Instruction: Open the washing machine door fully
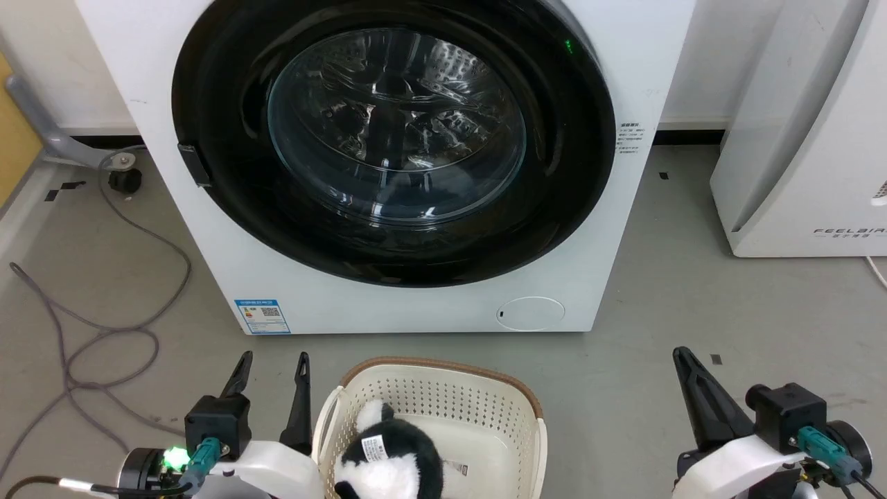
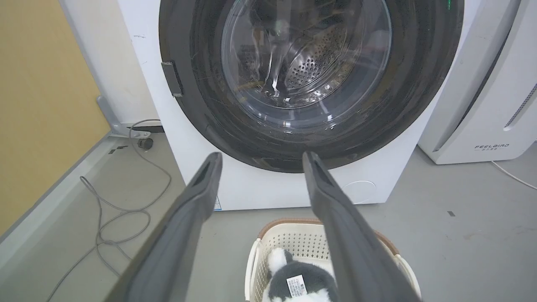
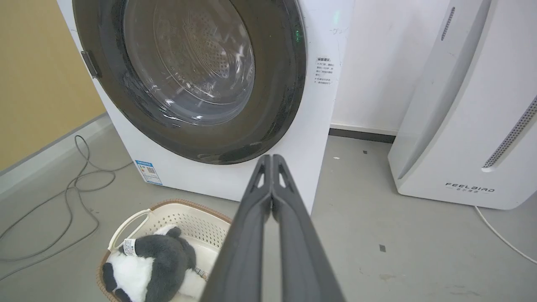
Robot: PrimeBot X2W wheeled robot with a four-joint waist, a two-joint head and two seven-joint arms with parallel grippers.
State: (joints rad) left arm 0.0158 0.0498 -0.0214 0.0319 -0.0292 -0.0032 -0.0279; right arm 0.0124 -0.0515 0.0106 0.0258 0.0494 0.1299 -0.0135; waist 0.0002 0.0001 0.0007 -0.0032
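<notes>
Grey floor (image 1: 693, 298) extends across the workspace, bounded by a white rear wall and a yellow panel (image 2: 37, 105) on the robot's left. Left gripper (image 1: 274, 360): fingers spread apart, nothing between them, tips pointing toward the machine; in the head view it sits at the lower left, just beside the left rim of a cream perforated basket (image 1: 443, 367). Right gripper (image 1: 686, 364): fingers pressed together along their length, tips meeting, nothing pinched; it sits at the lower right, apart from the basket. Neither gripper touches the machine. The basket stands on the floor between the two grippers, directly in front of the machine, and holds a black-and-white plush toy (image 1: 388, 450) bearing a white tag. Beyond the basket stands the washing machine (image 1: 416, 308), a white front-loading unit with a small blue label (image 1: 262, 317) at its lower left corner and a round cover (image 1: 530, 313) at its lower right. The washing machine door (image 1: 395, 132) lies closed, flush against the machine front; its glossy black ring surrounds a clear glass centre through which the perforated drum is visible. A dark handle (image 1: 194, 164) sits on the door's left edge, and a green indicator (image 1: 568, 46) shows at its upper right. A grey cable (image 1: 104, 339) loops over the floor left of the machine. A white appliance (image 1: 797, 138) with grey lettering stands to the right, apart from the machine
</notes>
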